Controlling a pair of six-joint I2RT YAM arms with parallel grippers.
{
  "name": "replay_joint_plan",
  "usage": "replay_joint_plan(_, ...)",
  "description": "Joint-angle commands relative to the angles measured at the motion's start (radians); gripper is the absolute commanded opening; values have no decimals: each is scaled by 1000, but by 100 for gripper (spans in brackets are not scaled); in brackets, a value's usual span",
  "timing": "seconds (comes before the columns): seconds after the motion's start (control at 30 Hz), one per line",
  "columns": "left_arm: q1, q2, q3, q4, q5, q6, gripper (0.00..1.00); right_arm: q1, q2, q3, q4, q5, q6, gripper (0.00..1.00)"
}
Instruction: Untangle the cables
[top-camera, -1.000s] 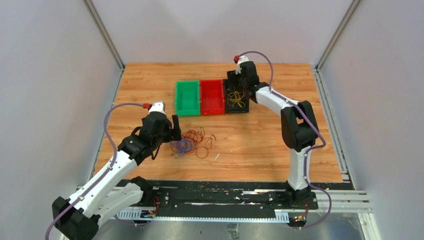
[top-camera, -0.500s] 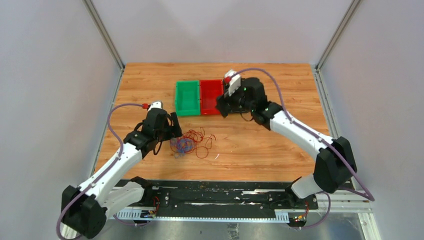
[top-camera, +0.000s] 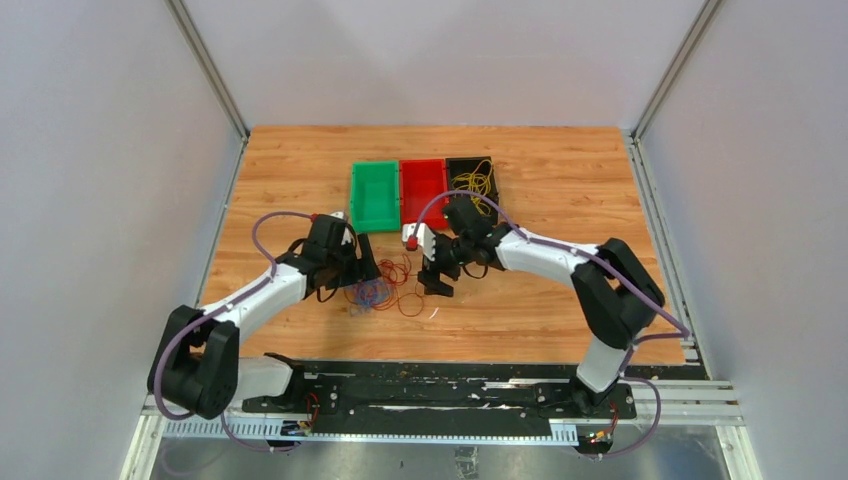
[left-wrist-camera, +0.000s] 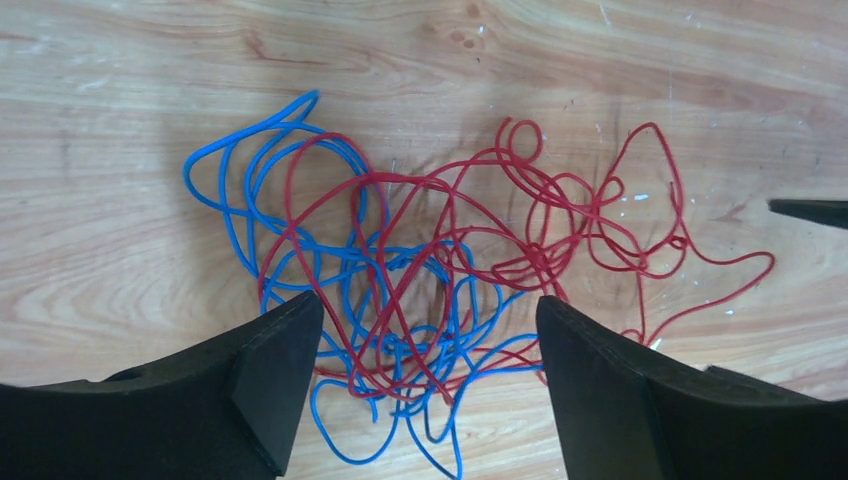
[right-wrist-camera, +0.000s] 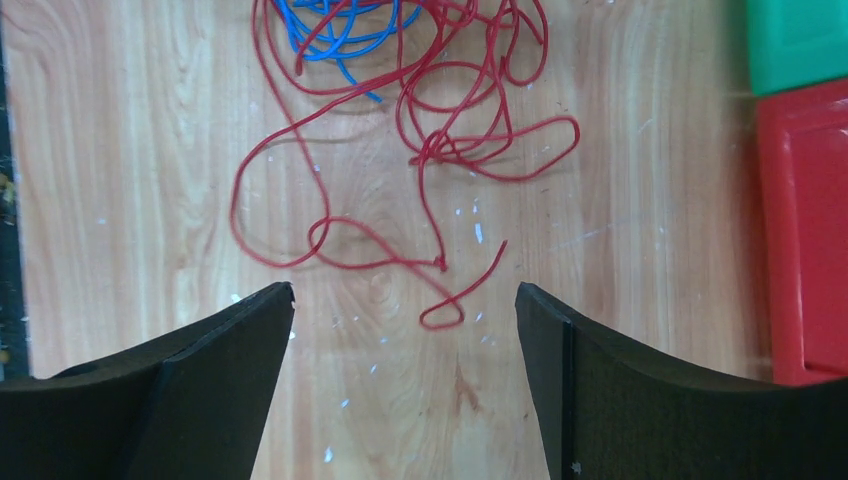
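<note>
Between the two arms, toward the near side of the desk, the red cable and the blue cable lay knotted together in one loose heap. The blue loops were bunched on the left arm's side, and the red ones threaded through them and trailed out in long open loops on bare wood. Apart from this heap, yellow cables sat inside the black bin, which stood at the end of a row with the red bin and the green bin; both of those looked empty from above. The left hand hung directly over the thick of the knot, fingers spread wide and gripping nothing. The right hand hung over the red cable's outlying loops, likewise released and holding nothing. The main risk, as I judged it, lay in where the left hand would close. Red and blue strands crossed so densely under it that a pinch there would likely catch both colours. A pull would then drag the whole heap along or cinch the knot tighter instead of freeing one cable. The wires looked fine and springy, so a shallow grip could let a strand slip out, and too low a descent could jam the fingertips against the wood. If both hands took red loops and pulled apart, the blue could be trapped inside a tightening loop.
</note>
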Motion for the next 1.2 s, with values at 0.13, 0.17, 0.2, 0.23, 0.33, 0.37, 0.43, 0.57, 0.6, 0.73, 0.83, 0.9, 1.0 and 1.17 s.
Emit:
replay_joint_plan(0.13,2,136,13,73,71,14,68,7,171,166,-112,-52,-134,83)
replay_joint_plan(0.17,2,146,16,72,70,14,64,7,180,171,-115,-54,-135,79)
replay_joint_plan(0.2,2,150,19,70,67,19,57,6,185,173,-123,-55,-137,70)
replay_joint_plan(0.23,2,154,21,69,64,22,51,7,184,172,-130,-53,-139,62)
replay_joint_plan(0.33,2,159,26,65,49,29,26,6,158,153,-149,-42,-148,23)
replay_joint_plan(0.37,2,159,30,59,44,33,18,6,146,144,-157,-28,-150,16)
replay_joint_plan(0.43,3,150,39,40,30,40,4,1,119,122,-167,7,-144,2)
replay_joint_plan(0.57,2,89,48,6,-6,59,0,-27,55,59,-93,103,-27,0)
replay_joint_plan(0.6,2,60,51,-15,-31,58,0,-32,30,37,-47,164,24,0)
replay_joint_plan(0.73,2,-121,47,-85,-190,33,0,-68,-138,-25,52,439,204,0)
replay_joint_plan(0.83,2,-251,53,-159,-328,9,0,-150,-278,-51,42,545,352,0)
replay_joint_plan(0.9,2,-324,66,-218,-406,-6,0,-228,-372,-74,37,528,447,0)
replay_joint_plan(1.0,2,-411,91,-304,-506,-26,0,-341,-491,-103,17,569,551,0)
replay_joint_plan(1.17,2,-505,130,-391,-581,-34,0,-475,-624,-133,3,681,626,0)
